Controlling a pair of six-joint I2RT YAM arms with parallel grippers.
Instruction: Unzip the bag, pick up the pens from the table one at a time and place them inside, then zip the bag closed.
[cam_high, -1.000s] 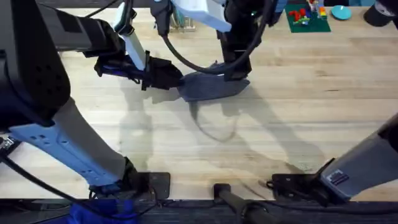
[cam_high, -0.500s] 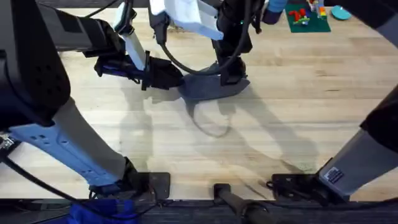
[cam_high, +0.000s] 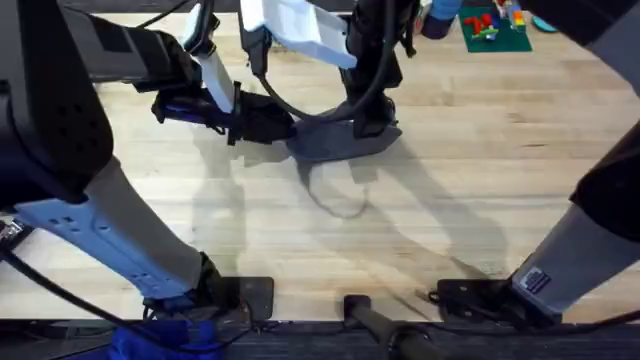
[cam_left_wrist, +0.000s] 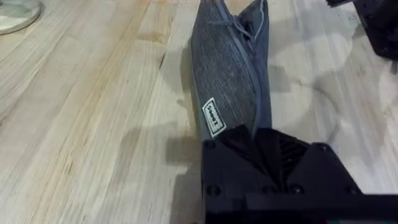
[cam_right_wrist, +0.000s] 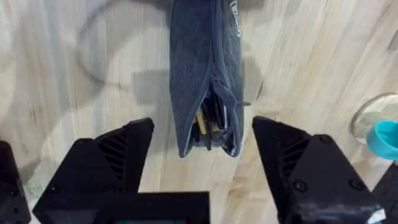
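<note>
- The small oblong blue-grey fabric pencil pouch (cam_high: 335, 143) lies on the light wooden butcher-block table (cam_high: 480, 180), towards its far middle; a small white label shows on its side in the left wrist view
- Its zipper is open at one end; a yellow pen with black ends (cam_right_wrist: 200, 122) and darker slim items sit inside the mouth
- The left gripper (cam_left_wrist: 261, 140) pinches one end of the pouch, fingers pressed on the fabric
- The right gripper (cam_right_wrist: 202, 146) hangs over the open end, its black fingers (cam_right_wrist: 118, 152) spread wide on either side, apart from the fabric
</note>
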